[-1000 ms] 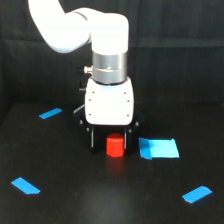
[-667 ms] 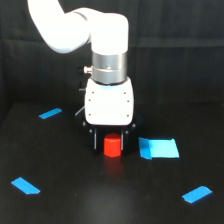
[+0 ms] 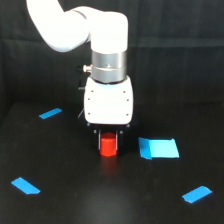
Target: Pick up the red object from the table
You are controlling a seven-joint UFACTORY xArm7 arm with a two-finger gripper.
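Gripper hangs directly over the red object, with dark fingers descending on either side of its upper part. Whether the fingers press on it or stand slightly spread cannot be determined from the exterior view. The red object appears to rest on the table, just beside a large blue tape patch on the exterior view's right. Judged progress: approach and alignment complete; confirmed closure and the lift remain to be done.

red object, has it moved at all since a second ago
Yes. The red object has shifted slightly to the left, away from the large blue tape patch in the exterior view, under the end effector.
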